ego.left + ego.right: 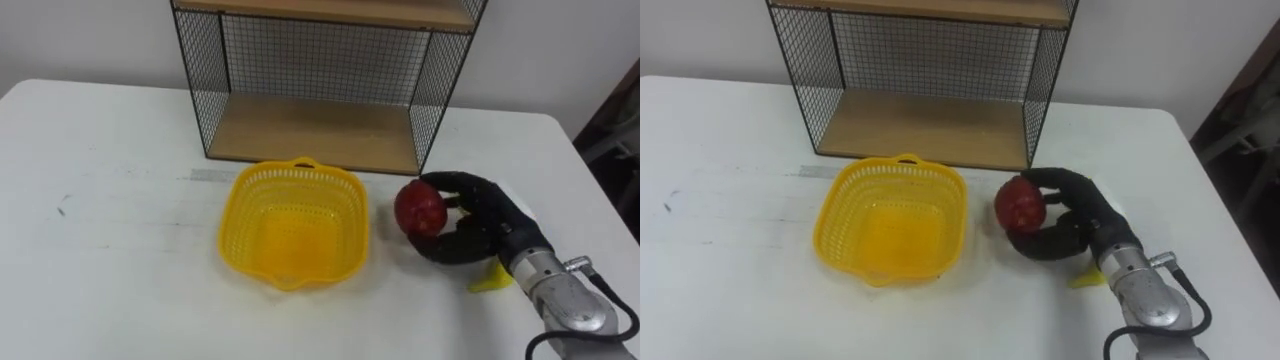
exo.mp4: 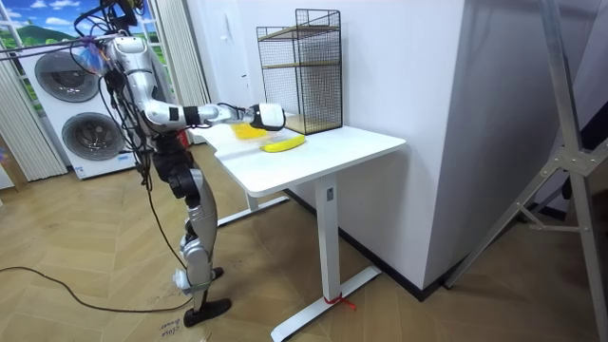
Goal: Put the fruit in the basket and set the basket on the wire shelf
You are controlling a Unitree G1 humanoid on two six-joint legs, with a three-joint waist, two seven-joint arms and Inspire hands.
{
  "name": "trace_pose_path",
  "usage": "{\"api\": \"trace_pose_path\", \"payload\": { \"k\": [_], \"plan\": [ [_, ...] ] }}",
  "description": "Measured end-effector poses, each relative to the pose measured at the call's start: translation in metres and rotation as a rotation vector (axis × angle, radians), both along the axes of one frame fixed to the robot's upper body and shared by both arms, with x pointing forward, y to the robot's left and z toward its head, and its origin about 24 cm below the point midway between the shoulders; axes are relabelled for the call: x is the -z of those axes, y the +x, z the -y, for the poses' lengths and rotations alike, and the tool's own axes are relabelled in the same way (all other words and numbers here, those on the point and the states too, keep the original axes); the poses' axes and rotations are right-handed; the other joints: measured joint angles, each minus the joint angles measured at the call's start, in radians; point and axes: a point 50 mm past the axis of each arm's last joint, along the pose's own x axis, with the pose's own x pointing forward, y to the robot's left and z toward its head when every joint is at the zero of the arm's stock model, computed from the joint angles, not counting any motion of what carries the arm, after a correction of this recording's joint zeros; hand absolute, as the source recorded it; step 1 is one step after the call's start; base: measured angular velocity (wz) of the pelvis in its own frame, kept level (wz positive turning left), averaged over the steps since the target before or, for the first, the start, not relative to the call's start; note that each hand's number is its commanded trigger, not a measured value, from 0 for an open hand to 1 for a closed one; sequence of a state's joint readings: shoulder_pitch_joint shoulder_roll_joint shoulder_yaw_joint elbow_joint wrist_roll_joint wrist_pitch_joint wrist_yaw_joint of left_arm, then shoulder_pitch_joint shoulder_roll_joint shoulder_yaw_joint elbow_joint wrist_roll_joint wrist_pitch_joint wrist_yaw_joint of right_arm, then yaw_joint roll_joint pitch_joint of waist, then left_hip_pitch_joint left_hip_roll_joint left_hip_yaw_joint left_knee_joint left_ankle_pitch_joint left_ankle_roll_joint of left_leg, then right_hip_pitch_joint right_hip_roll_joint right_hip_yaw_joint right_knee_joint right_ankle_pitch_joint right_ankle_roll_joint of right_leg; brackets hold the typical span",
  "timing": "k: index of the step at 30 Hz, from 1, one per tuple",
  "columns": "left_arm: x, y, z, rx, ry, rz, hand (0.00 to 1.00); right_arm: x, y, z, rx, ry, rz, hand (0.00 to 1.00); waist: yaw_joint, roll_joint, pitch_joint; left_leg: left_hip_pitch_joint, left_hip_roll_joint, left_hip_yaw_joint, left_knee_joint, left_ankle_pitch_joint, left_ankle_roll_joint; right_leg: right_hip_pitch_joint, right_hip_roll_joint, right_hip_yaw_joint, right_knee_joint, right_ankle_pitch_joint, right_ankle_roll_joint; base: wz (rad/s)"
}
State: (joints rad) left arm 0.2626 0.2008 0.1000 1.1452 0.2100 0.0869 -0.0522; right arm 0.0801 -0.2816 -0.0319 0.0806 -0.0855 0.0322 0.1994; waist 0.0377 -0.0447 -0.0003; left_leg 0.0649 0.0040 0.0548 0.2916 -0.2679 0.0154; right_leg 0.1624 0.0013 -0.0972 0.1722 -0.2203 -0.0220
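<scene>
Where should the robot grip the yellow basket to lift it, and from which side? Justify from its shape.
Take the handle loop on the basket's far rim, from above: the flared walls look too wide to span, while the loop stands proud for curled fingers. The right hand is shut on the red fruit.

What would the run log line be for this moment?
right robot hand: shut on red fruit | basket: empty, on table, beside fruit

Head eye views look down closely on the table [image 1: 100,150]; room view sees it from afar.
</scene>
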Motion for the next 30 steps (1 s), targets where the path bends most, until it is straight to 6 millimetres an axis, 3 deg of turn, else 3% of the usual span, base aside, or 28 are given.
{"api": "trace_pose_path", "payload": {
  "k": [11,24,30],
  "plan": [
    [0.001,0.000,0.002,0.000,-0.006,0.016,0.00,-0.040,0.007,-0.006,-0.022,-0.002,0.190,1.00,-0.004,-0.010,0.0053,0.016,0.001,0.007,-0.007,0.000,0.000,0.009,-0.001,0.001,-0.001,0.000,0.000,-0.01],
    [0.001,0.007,0.005,0.013,-0.013,0.045,0.00,-0.060,0.008,-0.015,-0.077,-0.024,0.271,1.00,0.008,-0.012,0.0014,0.008,0.004,0.014,-0.004,0.000,0.000,-0.006,0.002,0.012,0.009,0.001,0.000,-0.02],
    [0.001,0.016,0.006,0.024,-0.013,0.068,0.00,-0.064,0.007,-0.039,-0.216,-0.016,0.266,1.00,0.029,-0.013,-0.0017,0.000,0.005,0.013,-0.001,0.000,0.000,-0.018,0.001,0.014,0.017,0.001,0.000,-0.02]
  ]
}}
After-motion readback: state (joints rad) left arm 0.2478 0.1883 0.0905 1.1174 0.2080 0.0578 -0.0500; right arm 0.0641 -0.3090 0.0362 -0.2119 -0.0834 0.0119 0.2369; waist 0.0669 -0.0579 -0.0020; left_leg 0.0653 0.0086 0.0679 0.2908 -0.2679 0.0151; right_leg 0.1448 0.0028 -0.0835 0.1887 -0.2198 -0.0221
